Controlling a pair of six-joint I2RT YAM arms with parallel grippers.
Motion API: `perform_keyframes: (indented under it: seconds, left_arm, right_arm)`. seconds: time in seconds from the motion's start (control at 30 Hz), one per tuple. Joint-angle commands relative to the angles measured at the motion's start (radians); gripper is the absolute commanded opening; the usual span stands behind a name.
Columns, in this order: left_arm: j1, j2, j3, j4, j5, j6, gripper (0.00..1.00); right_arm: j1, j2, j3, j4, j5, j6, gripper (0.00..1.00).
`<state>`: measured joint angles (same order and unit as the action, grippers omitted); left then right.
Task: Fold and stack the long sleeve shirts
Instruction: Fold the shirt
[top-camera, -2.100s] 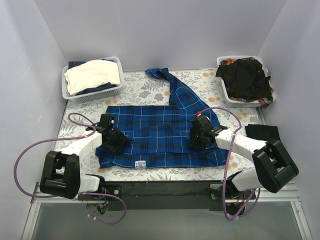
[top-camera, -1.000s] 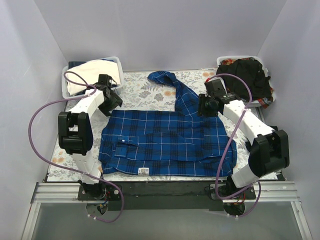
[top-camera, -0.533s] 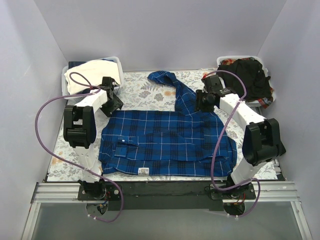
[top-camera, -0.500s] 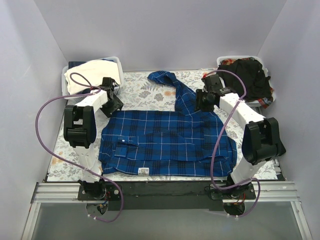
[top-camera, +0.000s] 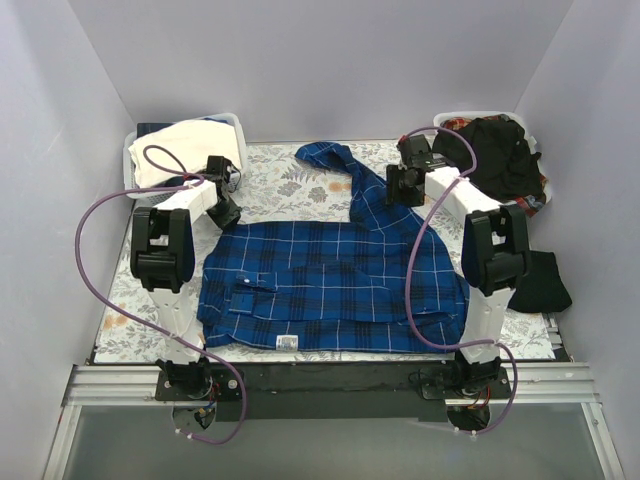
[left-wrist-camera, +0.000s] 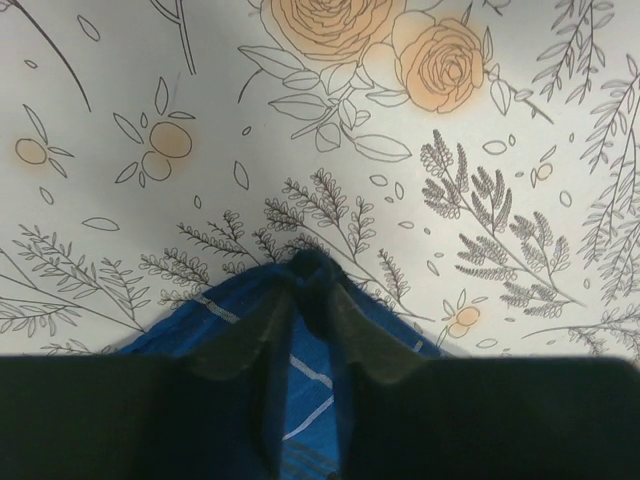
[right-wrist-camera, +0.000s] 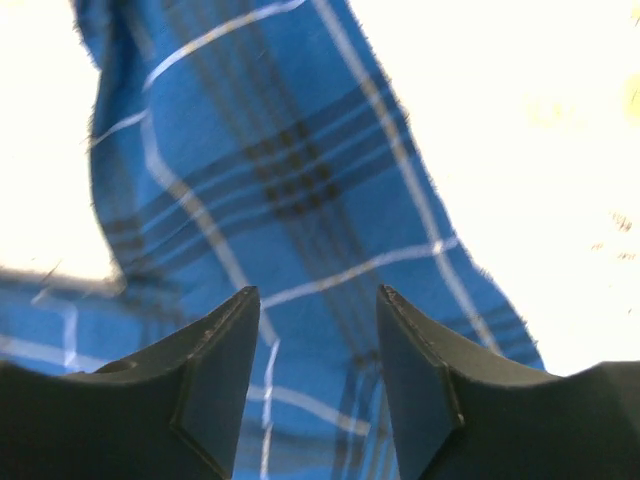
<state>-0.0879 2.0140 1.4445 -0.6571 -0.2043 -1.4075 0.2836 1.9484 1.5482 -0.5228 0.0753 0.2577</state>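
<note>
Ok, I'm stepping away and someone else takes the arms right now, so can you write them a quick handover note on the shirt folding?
Left hand: shut on the far left corner of the blue plaid shirt.
Right hand: open, empty, over the plaid sleeve that points to the far edge.
Plaid shirt lies spread on the table; black shirt sits in the right basket.
Done: plaid shirt laid out.
To do: fold it, fold the black one, stack both.

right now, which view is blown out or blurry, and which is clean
Right wrist view: the tablecloth is blown out to white and the plaid shirt looks soft. Left wrist view: even light, floral print sharp, but the fingers are dark underexposed shapes. Top view: evenly lit, sharp, only soft shadows.
</note>
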Motion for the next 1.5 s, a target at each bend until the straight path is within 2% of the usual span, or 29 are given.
perform_keyframes:
  seconds: [0.0, 0.03, 0.1, 0.27, 0.43, 0.53, 0.57, 0.6, 0.83, 1.03, 1.47]
  left_arm:
    - [0.004, 0.020, 0.050, -0.027, -0.043, 0.018, 0.12]
    - [0.004, 0.025, 0.054, -0.033, -0.043, 0.019, 0.05]
    - [0.005, 0.029, 0.059, -0.044, -0.053, 0.019, 0.00]
    - [0.004, 0.029, 0.070, -0.065, -0.053, 0.031, 0.00]
    - [0.004, 0.035, 0.086, -0.081, -0.034, 0.036, 0.00]
    - [0.004, 0.038, 0.096, -0.085, -0.021, 0.033, 0.00]
    - [0.005, 0.038, 0.097, -0.084, -0.017, 0.033, 0.00]
    - [0.004, 0.038, 0.105, -0.087, -0.015, 0.033, 0.00]
    - [0.005, 0.035, 0.145, -0.105, 0.005, 0.038, 0.00]
    - [0.013, -0.011, 0.137, -0.115, 0.005, 0.038, 0.00]
    - [0.016, -0.127, 0.028, -0.104, 0.019, 0.027, 0.00]
  right_arm:
    - [-0.018, 0.105, 0.121, 0.015, 0.104, -0.044, 0.61]
    - [-0.021, 0.127, 0.168, 0.015, 0.110, -0.048, 0.61]
    - [-0.029, 0.191, 0.211, 0.015, 0.132, -0.057, 0.62]
    - [-0.041, 0.328, 0.355, 0.010, 0.138, -0.060, 0.62]
    - [-0.047, 0.399, 0.415, -0.011, 0.104, -0.060, 0.59]
    - [-0.049, 0.391, 0.394, -0.016, 0.063, -0.054, 0.31]
    - [-0.047, 0.376, 0.388, -0.016, 0.057, -0.052, 0.08]
    - [-0.047, 0.368, 0.379, -0.016, 0.061, -0.049, 0.01]
    - [-0.052, 0.274, 0.401, -0.028, 0.110, -0.048, 0.01]
    - [-0.055, 0.115, 0.346, -0.031, 0.086, -0.051, 0.01]
    - [-0.055, -0.284, -0.058, -0.031, -0.069, -0.031, 0.01]
